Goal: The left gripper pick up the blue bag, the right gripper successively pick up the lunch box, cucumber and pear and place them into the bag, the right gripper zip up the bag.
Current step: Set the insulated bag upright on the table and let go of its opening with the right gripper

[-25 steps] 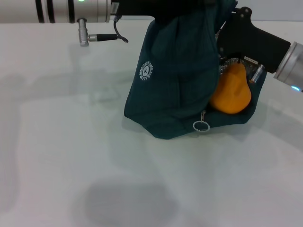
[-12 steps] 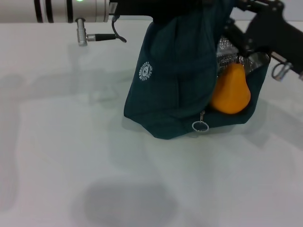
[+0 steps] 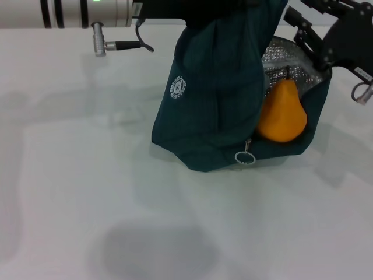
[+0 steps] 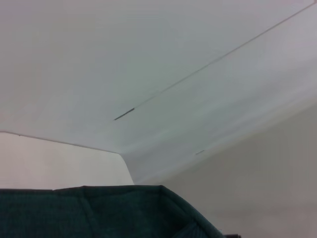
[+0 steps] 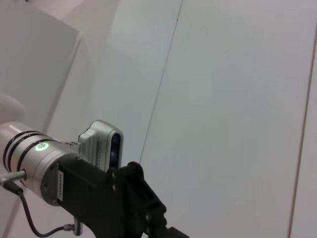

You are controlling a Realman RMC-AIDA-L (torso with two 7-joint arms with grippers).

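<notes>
1. Closest to the camera is just bare white table [image 3: 116, 221], with a faint grey shadow patch on it.
2. Next up is the zipper's metal ring pull [image 3: 245, 157], dangling at the bottom front edge of the blue bag [image 3: 215, 99].
3. The bag sits on the table right of centre, its top held up and the right side gaping open, so you can see the silver foil lining [image 3: 291, 64]. There's a small white round logo [image 3: 179, 87] on its front face.
4. The pear [image 3: 282, 114] is inside the bag, upright in the open right side, stem up, leaning against the lining. The lunch box and cucumber aren't visible from here.
5. The right gripper [image 3: 312, 29] is at the top right, just above the bag's opening and clear of the pear. Its black fingers are spread apart and holding nothing.
6. Farthest back, the left arm [image 3: 81, 11] comes in along the top edge to the bag's top. The left gripper's fingers are nearly closed, most likely pinching the bag's top edge.
7. The left wrist view only catches the bag's top edge.
</notes>
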